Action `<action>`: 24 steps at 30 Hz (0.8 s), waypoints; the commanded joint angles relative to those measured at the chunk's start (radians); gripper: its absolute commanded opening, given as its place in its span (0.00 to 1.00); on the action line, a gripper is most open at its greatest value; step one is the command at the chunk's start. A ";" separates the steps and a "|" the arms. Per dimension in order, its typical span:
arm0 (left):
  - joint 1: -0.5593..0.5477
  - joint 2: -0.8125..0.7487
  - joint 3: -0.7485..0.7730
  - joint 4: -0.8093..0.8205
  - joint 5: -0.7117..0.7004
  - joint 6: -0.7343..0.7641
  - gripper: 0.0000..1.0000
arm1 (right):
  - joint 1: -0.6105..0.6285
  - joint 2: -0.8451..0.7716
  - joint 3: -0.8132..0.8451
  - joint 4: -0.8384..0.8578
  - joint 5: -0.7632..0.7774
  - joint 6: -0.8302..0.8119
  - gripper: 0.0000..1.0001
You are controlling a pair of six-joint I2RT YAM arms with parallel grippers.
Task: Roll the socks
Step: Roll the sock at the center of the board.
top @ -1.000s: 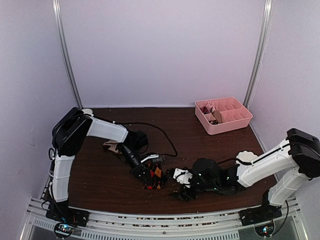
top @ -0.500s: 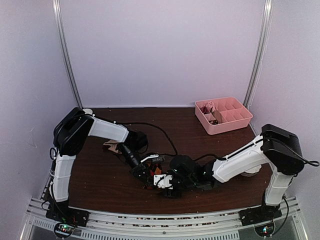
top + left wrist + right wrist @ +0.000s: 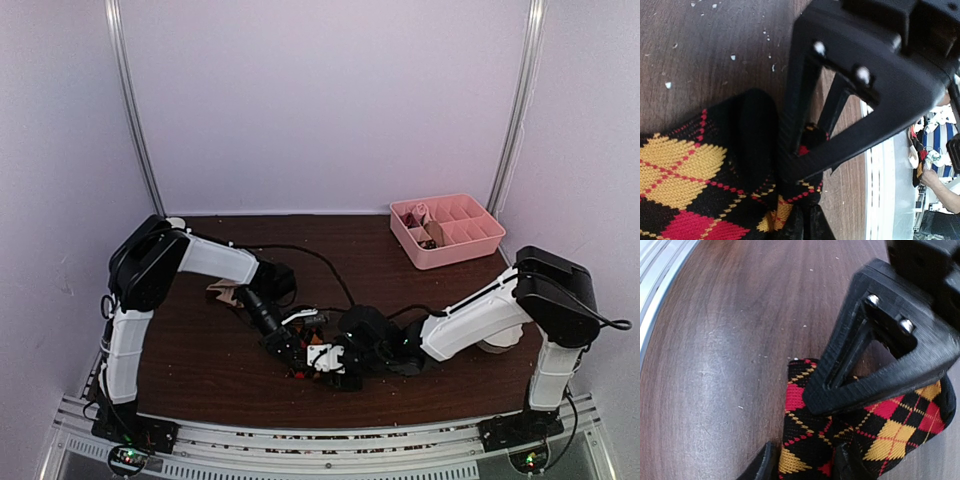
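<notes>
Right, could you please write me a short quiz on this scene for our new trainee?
1. True or false: the argyle sock lies inside the pink tray.
2. Which arm has its gripper at the argyle sock? A) left only B) right only C) both
3. Fill in: in the top view, the pink tray stands at the far ____ corner of the table.
Key: 1 false, the sock lies on the table near its front edge. 2 C, the left gripper and the right gripper meet at the sock. 3 right.
</notes>
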 commanded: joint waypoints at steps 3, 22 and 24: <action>0.004 0.033 0.002 -0.003 -0.114 0.036 0.16 | -0.017 0.065 0.044 -0.119 -0.005 -0.028 0.25; 0.075 -0.361 -0.203 0.165 -0.164 0.073 0.54 | -0.173 0.208 0.186 -0.415 -0.397 0.391 0.01; 0.074 -0.397 -0.238 0.200 -0.159 0.077 0.53 | -0.185 0.205 0.171 -0.414 -0.439 0.456 0.00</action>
